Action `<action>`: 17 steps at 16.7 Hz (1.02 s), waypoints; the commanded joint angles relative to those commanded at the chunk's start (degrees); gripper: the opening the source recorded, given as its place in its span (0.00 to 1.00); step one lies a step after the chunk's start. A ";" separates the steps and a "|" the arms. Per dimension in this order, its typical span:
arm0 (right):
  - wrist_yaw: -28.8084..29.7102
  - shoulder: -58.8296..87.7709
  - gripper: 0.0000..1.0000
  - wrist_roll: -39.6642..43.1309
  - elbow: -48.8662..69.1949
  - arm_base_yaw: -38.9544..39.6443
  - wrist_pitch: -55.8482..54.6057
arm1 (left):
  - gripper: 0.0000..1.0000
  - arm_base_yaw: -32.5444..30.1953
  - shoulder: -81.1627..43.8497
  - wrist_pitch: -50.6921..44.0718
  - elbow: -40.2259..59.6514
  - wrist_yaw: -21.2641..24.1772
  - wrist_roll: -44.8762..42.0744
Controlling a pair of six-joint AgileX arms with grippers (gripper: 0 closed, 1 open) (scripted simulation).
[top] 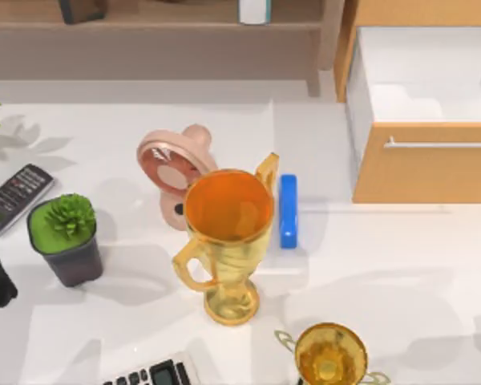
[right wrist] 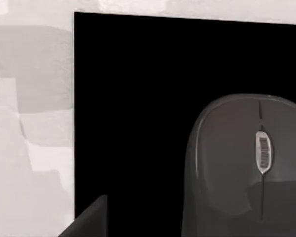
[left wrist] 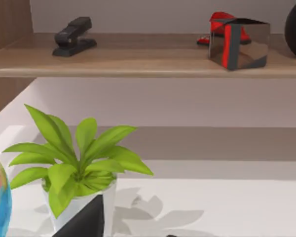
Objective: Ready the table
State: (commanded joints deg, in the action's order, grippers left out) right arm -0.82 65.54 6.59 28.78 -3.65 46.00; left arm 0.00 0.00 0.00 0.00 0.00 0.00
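A white worktop (top: pixel 401 257) spans the scene from above, carrying 2 gold trophies, the larger (top: pixel 224 241) at centre and the smaller (top: pixel 330 354) at the near edge. A pink fan (top: pixel 172 168) and blue bar (top: pixel 288 210) flank the large cup. A potted succulent (top: pixel 66 237) and remote (top: pixel 16 195) sit at left, an open wooden drawer (top: pixel 421 120) at upper right. The right wrist view shows a grey mouse (right wrist: pixel 246 168) on a black mat (right wrist: pixel 138 98). Whether either arm's jaws are open cannot be told.

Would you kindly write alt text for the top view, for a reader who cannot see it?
A large gold trophy stands mid-table, with a pink fan and blue bar beside it. A potted succulent and remote sit left; an open wooden drawer is upper right.
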 joint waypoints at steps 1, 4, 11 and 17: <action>-0.37 0.40 1.00 0.97 0.15 0.83 -1.59 | 1.00 0.00 0.00 0.00 0.00 0.00 0.00; -2.07 2.67 1.00 5.98 -0.11 5.13 -10.33 | 1.00 0.00 0.00 0.00 0.00 0.00 0.00; -5.69 12.10 1.00 25.28 -3.96 20.53 -48.72 | 1.00 0.00 0.00 0.00 0.00 0.00 0.00; -3.62 22.91 1.00 43.81 -8.74 30.77 -84.02 | 1.00 0.00 0.00 0.00 0.00 0.00 0.00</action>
State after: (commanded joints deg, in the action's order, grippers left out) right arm -4.44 88.45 50.39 20.04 27.12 -38.03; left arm 0.00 0.00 0.00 0.00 0.00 0.00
